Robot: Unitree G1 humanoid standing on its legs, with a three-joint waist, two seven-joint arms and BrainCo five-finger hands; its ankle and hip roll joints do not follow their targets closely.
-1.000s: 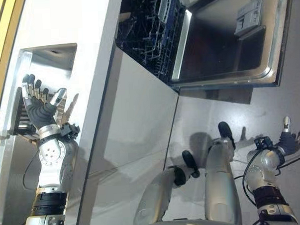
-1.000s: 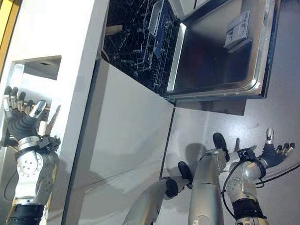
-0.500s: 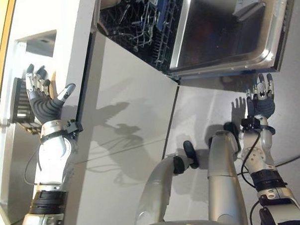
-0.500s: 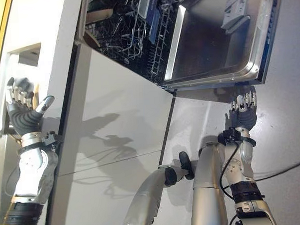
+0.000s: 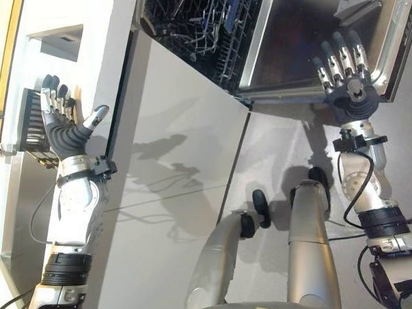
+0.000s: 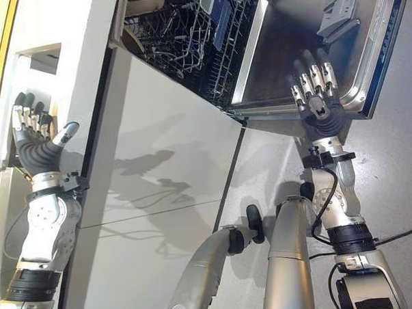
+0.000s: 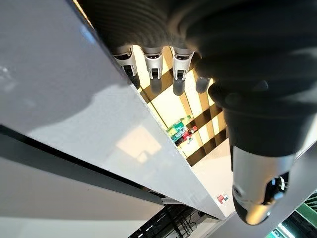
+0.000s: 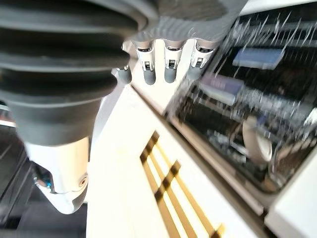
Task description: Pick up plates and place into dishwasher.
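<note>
The dishwasher stands open, its steel door (image 5: 297, 48) folded down and its wire rack (image 5: 204, 28) pulled into sight. A beige plate (image 6: 143, 7) stands in that rack, and the right wrist view shows a plate (image 8: 259, 144) between the tines. My right hand (image 5: 348, 87) is raised in front of the door's outer edge, fingers (image 8: 168, 62) straight and spread, holding nothing. My left hand (image 5: 63, 130) is up beside the counter by the sink, open and empty, with fingers (image 7: 152, 69) straight.
A dark dish rack (image 5: 32, 128) sits in the sink at the left, just beyond my left hand. A white counter (image 5: 102, 36) runs between sink and dishwasher. A blue cutlery basket (image 6: 221, 24) sits in the dishwasher rack. Grey cabinet fronts (image 5: 172, 169) lie below.
My right hand has risen from low near the floor to the front of the dishwasher door. The left hand stays raised by the sink. The camera has shifted.
</note>
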